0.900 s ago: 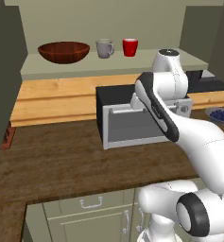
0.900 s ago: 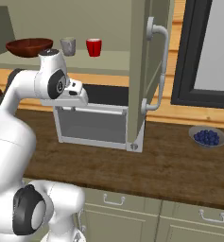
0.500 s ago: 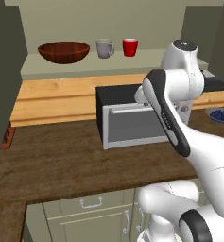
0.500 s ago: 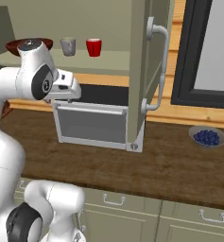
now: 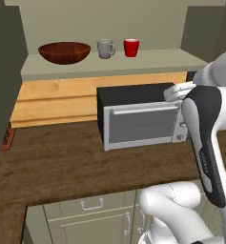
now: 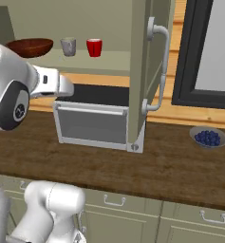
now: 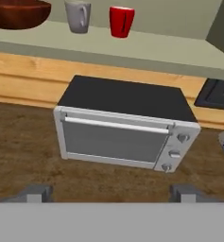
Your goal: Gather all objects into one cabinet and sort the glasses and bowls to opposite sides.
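Left base view: the open wall cabinet (image 5: 109, 64) holds three items on its pale olive shelf, in a row from left to right: wooden bowl (image 5: 64, 52), grey mug (image 5: 105, 48) with its handle to the right, red cup (image 5: 131, 47). Bowl and mug stand apart; mug and red cup are near each other, not touching. Below the shelf a toaster oven (image 5: 139, 121) sits on the dark wood counter (image 5: 52, 159), door closed; the white arm rises at the right and covers the oven's right edge. Right base view: same row on the shelf, with a grey-green cabinet door (image 6: 145, 71) swung open toward the camera, its curved silver handle facing right. A small shallow dish of blueberries (image 6: 208, 137) sits on the counter well right of the oven (contents dark blue, heaped). Hand view: the gripper (image 7: 111, 193) looks down at the oven's top and door; its two fingertips (image 7: 35, 193) stand far apart at the bottom edge, spread wide, with nothing between them. Bowl, mug and red cup line the shelf at the top.
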You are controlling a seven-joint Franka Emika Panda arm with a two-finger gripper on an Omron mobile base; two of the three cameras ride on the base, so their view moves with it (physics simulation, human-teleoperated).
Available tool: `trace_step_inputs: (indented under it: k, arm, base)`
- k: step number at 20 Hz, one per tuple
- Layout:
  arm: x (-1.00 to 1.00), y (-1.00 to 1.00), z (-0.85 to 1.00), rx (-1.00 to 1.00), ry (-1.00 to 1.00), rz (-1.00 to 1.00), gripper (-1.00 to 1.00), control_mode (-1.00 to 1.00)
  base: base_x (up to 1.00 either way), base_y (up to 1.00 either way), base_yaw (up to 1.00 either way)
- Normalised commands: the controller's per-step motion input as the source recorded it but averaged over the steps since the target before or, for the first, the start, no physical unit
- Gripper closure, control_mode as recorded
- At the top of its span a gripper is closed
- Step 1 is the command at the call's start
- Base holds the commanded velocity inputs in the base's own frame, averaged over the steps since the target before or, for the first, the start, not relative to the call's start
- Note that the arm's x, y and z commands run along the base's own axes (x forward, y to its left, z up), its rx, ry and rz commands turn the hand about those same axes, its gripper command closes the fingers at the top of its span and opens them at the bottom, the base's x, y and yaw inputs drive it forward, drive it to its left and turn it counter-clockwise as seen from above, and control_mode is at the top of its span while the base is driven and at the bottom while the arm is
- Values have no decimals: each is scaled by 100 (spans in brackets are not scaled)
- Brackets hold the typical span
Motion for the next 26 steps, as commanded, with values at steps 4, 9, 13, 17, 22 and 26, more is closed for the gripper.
trace_step_inputs:
  k: [4, 9, 13, 17, 22, 26]
  arm:
    - [0, 0, 0, 0, 0, 0, -100, 100]
    - [0, 0, 0, 0, 0, 0, -100, 100]
    - [0, 0, 0, 0, 0, 0, -100, 100]
    - [0, 0, 0, 0, 0, 0, -100, 100]
    - [0, 0, 0, 0, 0, 0, -100, 100]
    - [0, 0, 0, 0, 0, 0, -100, 100]
  base:
    - [-100, -75, -4]
    - [-94, -97, -32]
    - [-56, -86, -56]
    - [-31, -94, -61]
    - [-27, -100, -57]
    - [-20, -100, -58]
